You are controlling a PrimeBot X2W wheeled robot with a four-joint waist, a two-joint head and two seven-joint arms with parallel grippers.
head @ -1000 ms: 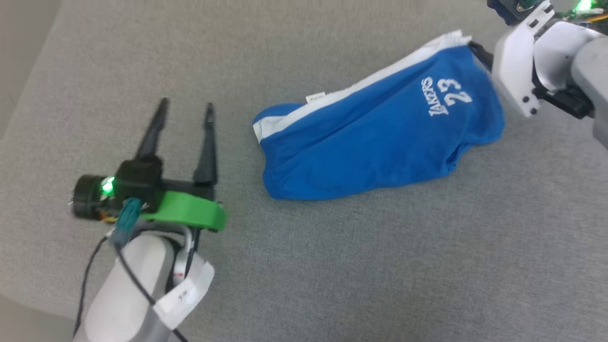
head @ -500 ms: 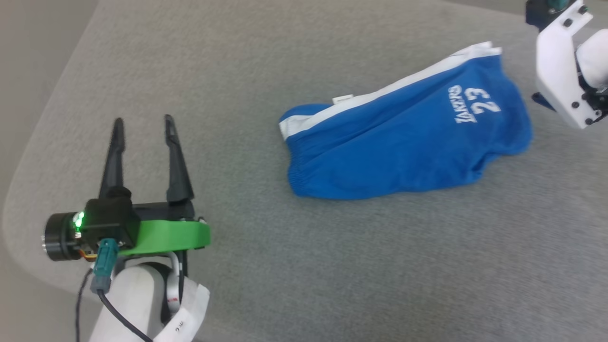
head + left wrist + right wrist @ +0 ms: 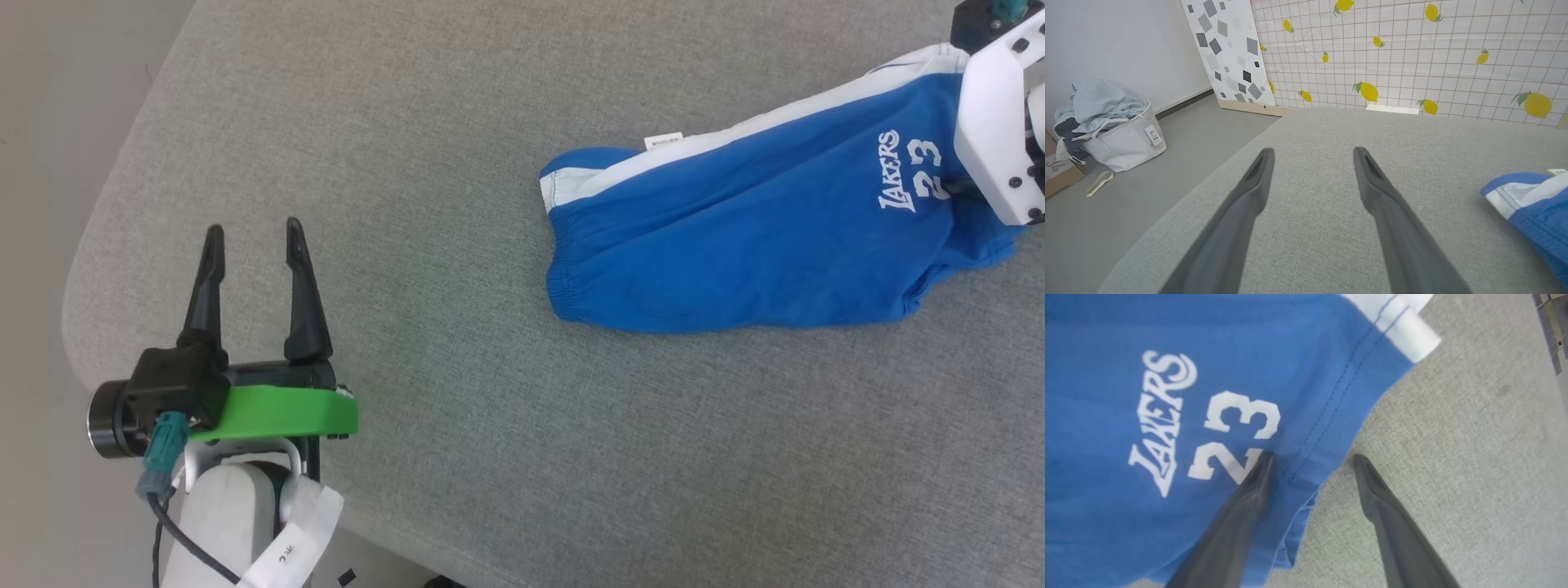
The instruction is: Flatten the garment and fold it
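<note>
The garment (image 3: 735,237), royal-blue shorts with a white side stripe and white "LAKERS 23" print, lies crumpled lengthwise on the grey padded surface (image 3: 490,122). Its waistband end points left and its leg end right. My left gripper (image 3: 253,230) hovers open over bare surface well to the left of the garment, with nothing between its fingers. In the left wrist view my left gripper (image 3: 1312,152) has the garment's waistband corner (image 3: 1527,204) off to its right. My right gripper (image 3: 1312,459) is open astride the garment's leg hem (image 3: 1331,404), one finger over the print, the other over grey surface. My right arm's white bracket (image 3: 992,139) covers the leg end.
The padded surface ends in a rounded corner (image 3: 90,269) at the left, with floor beyond. A white laundry bag (image 3: 1122,143) heaped with clothes and a cardboard box (image 3: 1057,175) stand on the floor. A lemon-print panel (image 3: 1412,57) backs the far edge.
The head camera has moved, so the whole picture has shifted. My right gripper has drawn off the garment's upper leg corner and come back over the leg hem. The garment lies as it did.
</note>
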